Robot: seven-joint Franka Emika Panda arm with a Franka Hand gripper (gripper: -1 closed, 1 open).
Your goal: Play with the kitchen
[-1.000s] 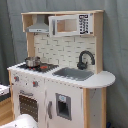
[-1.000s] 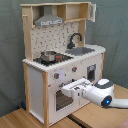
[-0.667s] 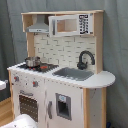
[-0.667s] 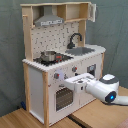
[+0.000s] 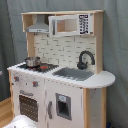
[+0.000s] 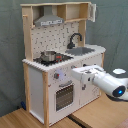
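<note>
A: What are the fingers doing, open or clamped?

B: Open. In the second exterior view the gripper (image 6: 79, 75) is well clear of the white front of the kitchen (image 6: 35, 87), though its tip seems to merge with the panel. Nothing shows as held.

A: So which way does the kitchen lie from it?

B: Straight ahead of the tip. The arm (image 6: 107, 85) reaches in from the second exterior view's right, long axis roughly level, nose toward the knob strip (image 6: 58, 76) just above the oven window (image 6: 64, 96). (It doesn't touch the panel but stands well off it.)

A: And the rest of the toy?

B: Upright on the wooden floor. A small pot (image 6: 48, 55) sits on the hob, the black faucet (image 6: 75, 39) stands over the sink (image 6: 83, 51) further right, the grey hood (image 6: 48, 20) hangs above.

A: The other camera?

B: In the first exterior view only a white blur of the arm shows at the bottom edge, near the oven door (image 5: 29, 106).

A: Next move?

B: I'd judge a knob or the oven handle, a push forward.
</note>
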